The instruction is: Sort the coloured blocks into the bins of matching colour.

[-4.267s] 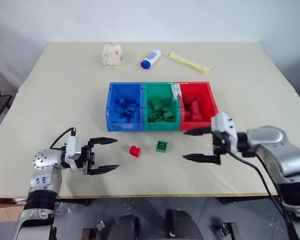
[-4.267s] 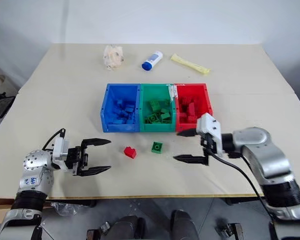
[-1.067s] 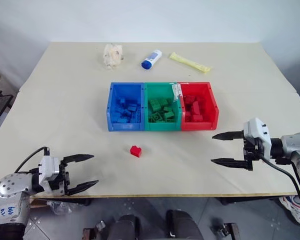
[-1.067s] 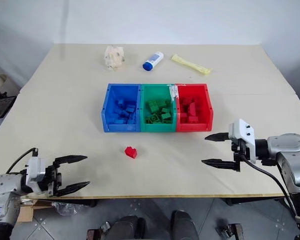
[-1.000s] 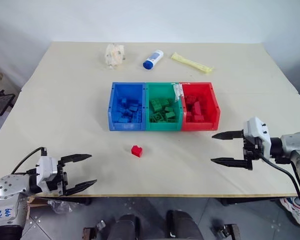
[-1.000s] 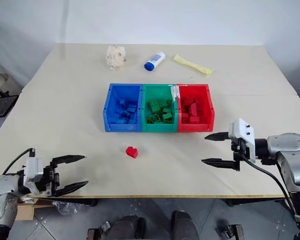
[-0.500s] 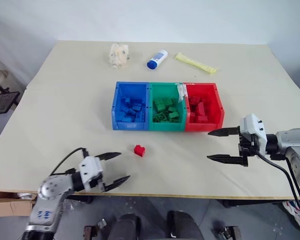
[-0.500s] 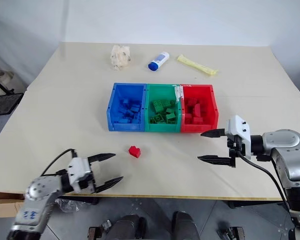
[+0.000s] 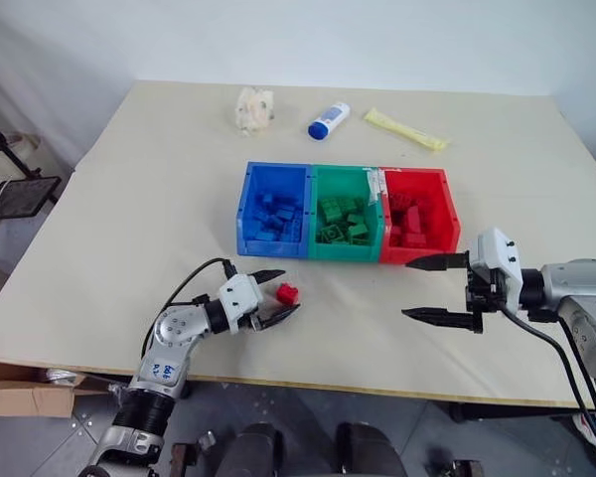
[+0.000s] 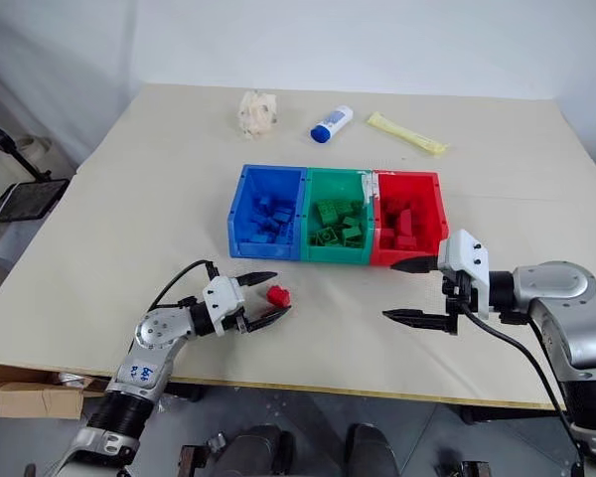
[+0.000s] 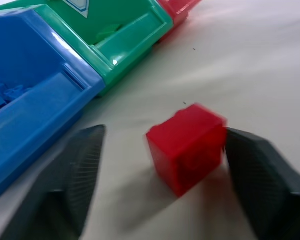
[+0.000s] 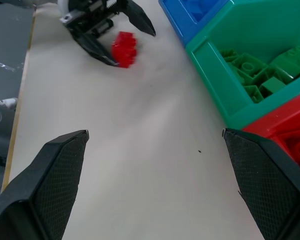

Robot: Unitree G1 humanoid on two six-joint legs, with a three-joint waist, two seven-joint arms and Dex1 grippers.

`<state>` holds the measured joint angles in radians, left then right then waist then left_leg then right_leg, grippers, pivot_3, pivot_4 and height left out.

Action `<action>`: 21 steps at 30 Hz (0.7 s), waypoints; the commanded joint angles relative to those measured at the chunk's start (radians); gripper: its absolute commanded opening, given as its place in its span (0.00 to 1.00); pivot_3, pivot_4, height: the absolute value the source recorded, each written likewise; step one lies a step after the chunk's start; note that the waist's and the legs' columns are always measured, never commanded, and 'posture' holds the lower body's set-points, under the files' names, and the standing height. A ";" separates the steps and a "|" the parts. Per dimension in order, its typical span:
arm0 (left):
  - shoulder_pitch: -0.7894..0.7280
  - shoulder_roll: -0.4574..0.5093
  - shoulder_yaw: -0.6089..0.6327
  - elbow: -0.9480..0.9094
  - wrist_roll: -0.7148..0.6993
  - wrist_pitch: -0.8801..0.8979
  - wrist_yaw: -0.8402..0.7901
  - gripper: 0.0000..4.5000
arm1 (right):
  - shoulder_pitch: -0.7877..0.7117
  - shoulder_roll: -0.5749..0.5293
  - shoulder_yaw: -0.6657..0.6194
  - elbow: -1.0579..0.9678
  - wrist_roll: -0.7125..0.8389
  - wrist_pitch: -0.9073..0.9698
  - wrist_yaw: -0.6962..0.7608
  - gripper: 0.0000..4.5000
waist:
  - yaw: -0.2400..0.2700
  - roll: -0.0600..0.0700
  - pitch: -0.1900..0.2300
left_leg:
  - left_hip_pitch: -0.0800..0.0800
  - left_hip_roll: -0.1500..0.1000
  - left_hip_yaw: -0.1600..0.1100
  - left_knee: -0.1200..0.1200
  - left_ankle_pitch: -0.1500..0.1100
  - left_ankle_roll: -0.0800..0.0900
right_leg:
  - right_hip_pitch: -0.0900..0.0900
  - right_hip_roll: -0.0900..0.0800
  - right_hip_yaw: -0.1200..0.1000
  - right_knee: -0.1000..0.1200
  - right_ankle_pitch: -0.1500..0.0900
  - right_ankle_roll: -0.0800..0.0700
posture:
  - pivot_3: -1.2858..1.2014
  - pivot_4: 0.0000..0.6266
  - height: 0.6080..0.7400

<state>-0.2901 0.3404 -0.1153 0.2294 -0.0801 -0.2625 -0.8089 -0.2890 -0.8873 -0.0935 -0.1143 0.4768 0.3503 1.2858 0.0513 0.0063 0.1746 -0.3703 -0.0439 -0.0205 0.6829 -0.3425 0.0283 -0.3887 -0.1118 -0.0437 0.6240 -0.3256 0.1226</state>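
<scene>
One red block (image 9: pixel 288 292) lies on the table in front of the blue bin (image 9: pixel 268 245). My left gripper (image 9: pixel 287 291) lies level with its fingers on either side of this block. In the left wrist view one finger (image 11: pixel 255 170) is at the block's (image 11: pixel 187 145) side and the other finger (image 11: pixel 80 165) stands apart from it. The green bin (image 9: pixel 343 251) and red bin (image 9: pixel 413 175) complete the row, each bin holding several blocks of its own colour. My right gripper (image 9: pixel 408 290) hovers open and empty in front of the red bin.
At the table's far side lie a crumpled white thing (image 9: pixel 254 107), a blue-capped white bottle (image 9: pixel 329 119) and a yellow packet (image 9: pixel 405 129). The table's front edge (image 9: pixel 308 383) runs just behind my left hand.
My left gripper has swung in from near the table's front edge to the red block, and its fingers have narrowed around it. The right gripper has moved slightly to the left. The camera view shifted.
</scene>
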 commanded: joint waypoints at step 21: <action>-0.339 -0.243 -0.090 0.091 -0.081 0.123 -0.037 0.35 | 0.269 0.064 -0.314 -0.156 0.144 0.047 -0.228 1.00 | 0.001 -0.003 0.002 | -0.002 -0.001 -0.004 0.000 0.000 0.000 | 0.003 0.000 -0.009 -0.003 0.000 0.001 | 0.52 0.24 1.00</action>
<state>-0.5759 0.1271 -0.2052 0.2933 -0.1529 -0.1197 -0.8621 -0.0311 -0.8318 -0.3546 -0.2168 0.5929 0.3948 1.0818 0.0525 0.0037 0.1761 -0.3721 -0.0450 -0.0240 0.6829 -0.3425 0.0287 -0.3858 -0.1110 -0.0530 0.6211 -0.3251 0.1235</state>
